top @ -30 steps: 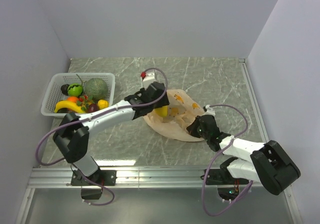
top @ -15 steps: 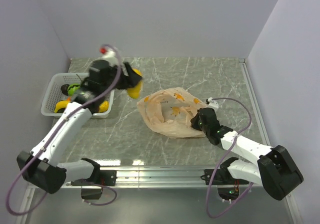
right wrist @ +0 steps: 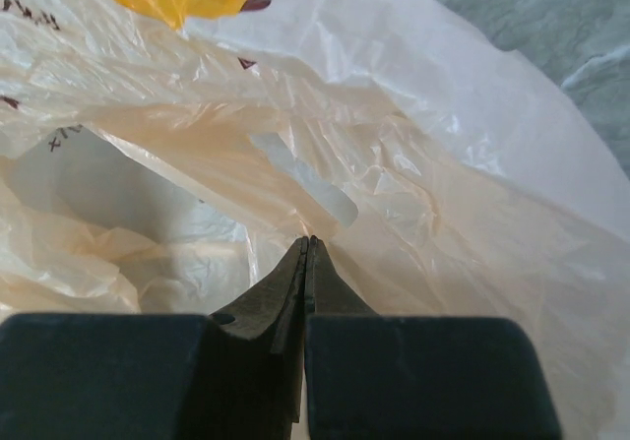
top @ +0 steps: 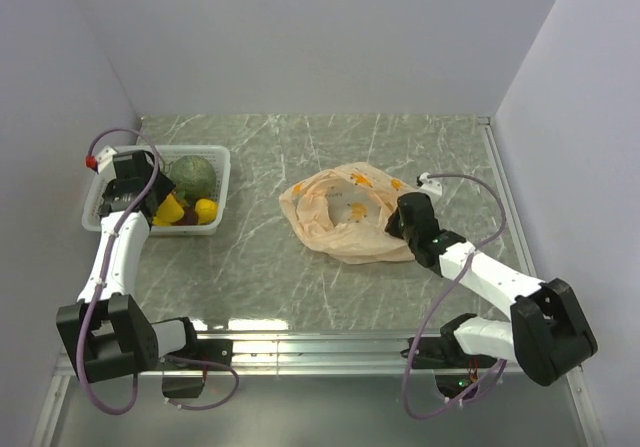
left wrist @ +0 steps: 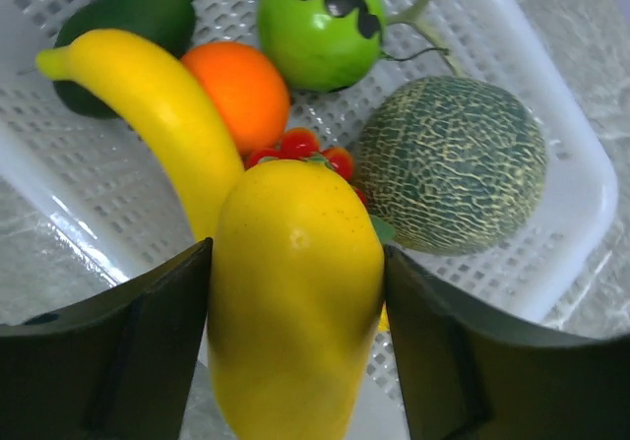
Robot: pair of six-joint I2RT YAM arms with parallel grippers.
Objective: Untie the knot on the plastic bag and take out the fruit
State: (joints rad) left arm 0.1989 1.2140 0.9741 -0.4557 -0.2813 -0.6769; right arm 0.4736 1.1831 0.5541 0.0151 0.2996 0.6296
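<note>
Left wrist view showed the left gripper clamped on the plump yellow fruit, one dark finger pressed against each flank and the jaws spread only as wide as the fruit itself. The held piece hung just above the white basket, over its near side. Inside the basket, the banana lay along the left, touching the orange; the netted grey-green melon filled the right corner, and the bright green fruit with black marks sat at the far wall. A few small red berries showed between the orange and the held fruit. From above, the plastic bag lay crumpled and gaping on the marble table, well apart from the basket on its right. The right gripper sat at the bag's edge farthest from the basket, fingers pressed fully together, their tips nipping a fold of the pale film.
</note>
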